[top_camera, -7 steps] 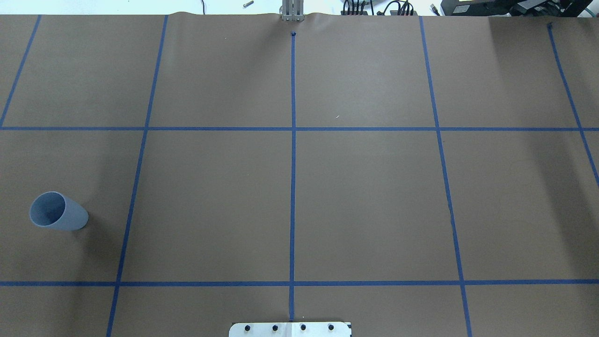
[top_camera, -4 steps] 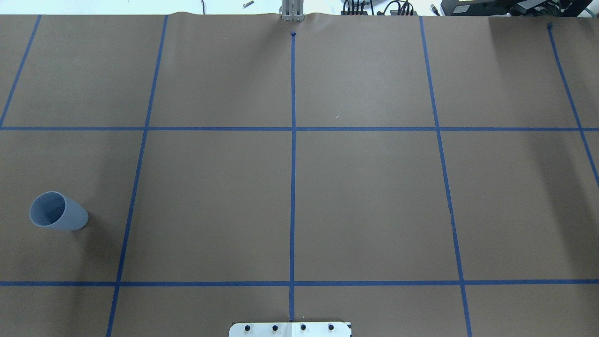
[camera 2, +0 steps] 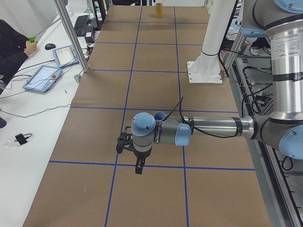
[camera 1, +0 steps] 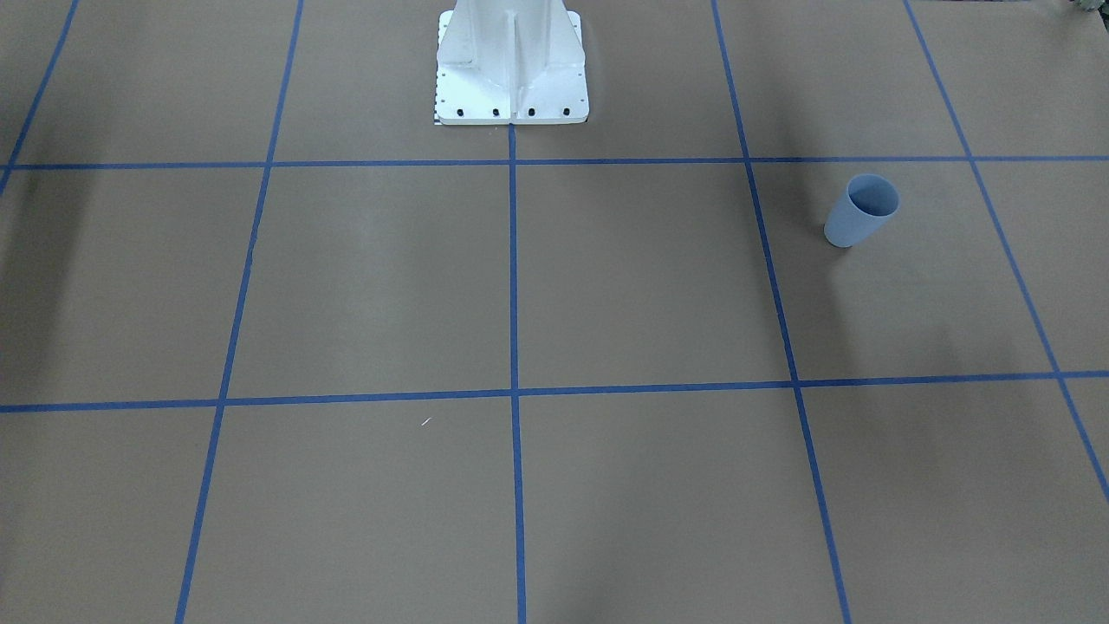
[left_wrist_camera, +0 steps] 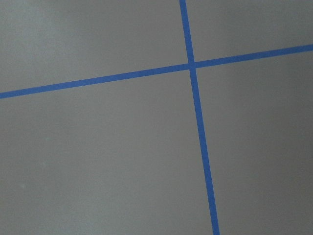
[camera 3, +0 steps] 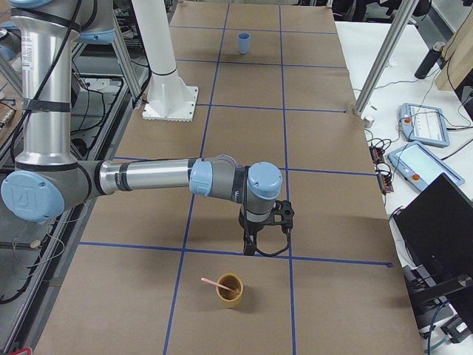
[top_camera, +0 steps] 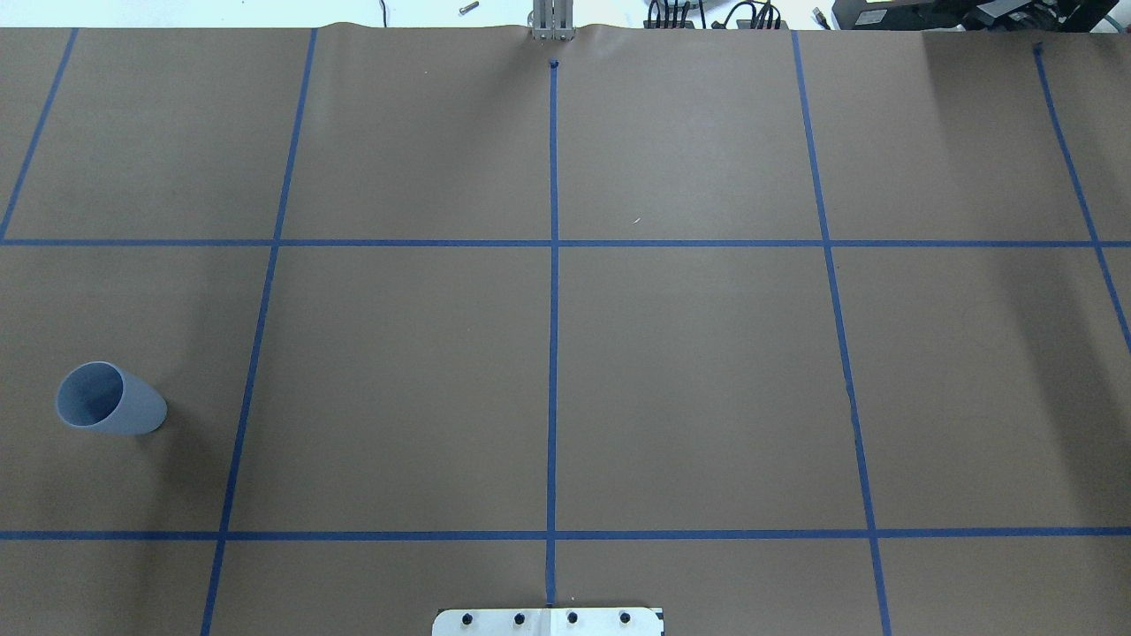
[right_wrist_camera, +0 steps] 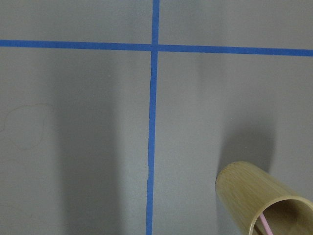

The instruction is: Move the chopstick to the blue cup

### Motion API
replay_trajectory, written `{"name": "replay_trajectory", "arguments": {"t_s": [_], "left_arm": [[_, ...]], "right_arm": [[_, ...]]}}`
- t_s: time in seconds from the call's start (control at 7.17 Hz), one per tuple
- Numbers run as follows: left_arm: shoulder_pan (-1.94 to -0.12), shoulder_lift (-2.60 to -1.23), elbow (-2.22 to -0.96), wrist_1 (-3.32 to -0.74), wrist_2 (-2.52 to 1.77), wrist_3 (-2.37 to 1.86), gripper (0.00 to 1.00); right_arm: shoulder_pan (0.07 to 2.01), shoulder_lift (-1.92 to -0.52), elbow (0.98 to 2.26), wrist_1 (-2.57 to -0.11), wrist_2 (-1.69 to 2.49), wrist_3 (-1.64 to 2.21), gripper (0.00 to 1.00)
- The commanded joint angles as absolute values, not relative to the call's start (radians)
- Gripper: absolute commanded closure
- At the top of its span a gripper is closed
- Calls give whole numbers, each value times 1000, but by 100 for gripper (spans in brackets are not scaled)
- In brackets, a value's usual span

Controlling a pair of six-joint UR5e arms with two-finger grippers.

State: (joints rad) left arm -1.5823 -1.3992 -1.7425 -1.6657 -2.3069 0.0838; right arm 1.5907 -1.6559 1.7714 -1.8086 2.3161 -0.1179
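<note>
The blue cup (top_camera: pixel 110 399) stands upright near the table's left edge, also seen in the front view (camera 1: pixel 859 211) and far off in the right side view (camera 3: pixel 243 42). The pale pink chopstick (camera 3: pixel 213 282) leans inside a tan bamboo cup (camera 3: pixel 229 291) at the right end of the table; its tip (right_wrist_camera: pixel 265 225) shows in the bamboo cup (right_wrist_camera: pixel 266 200). My right gripper (camera 3: pixel 267 250) hangs just beyond that cup; I cannot tell whether it is open or shut. My left gripper (camera 2: pixel 138 169) hovers in front of the blue cup (camera 2: pixel 160 115), state also unclear.
Blue tape lines (top_camera: pixel 553 353) divide the brown table cover into squares. The white robot pedestal (camera 1: pixel 511 61) stands at the middle of the robot's side. Tablets (camera 2: pixel 42 78) and a person's arm (camera 2: pixel 12 52) are at the far side table. A dark monitor (camera 3: pixel 436 222) sits beside the right end.
</note>
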Motion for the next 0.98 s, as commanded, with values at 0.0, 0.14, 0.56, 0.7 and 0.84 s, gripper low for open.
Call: {"name": "replay_trajectory", "arguments": {"t_s": [0.0,0.14,0.56,0.7,0.84], "left_arm": [[-1582,-1402,-1733,-1678,-2319,87,2],[-1583,-1401,-1739,-1678,-2345,87,2],[-1569,-1521,-1721,-1667,-2390,78,2],[-1548,-1540,-1732,-1669,-2387,77,2],[-1502,-1578,-1715,-1637,-2370,30,2]], "right_arm": [[1591,-1654,1784,-1807,2307,-109,0],[1591,-1637,1779,-1807,2309,-106,0],[1589,-1602,1778,-1805,2307,-117,0],[1589,-1603,1773,-1802,2327,-100,0],[1589,-1594,1781,-1798,2329,-86,0]]}}
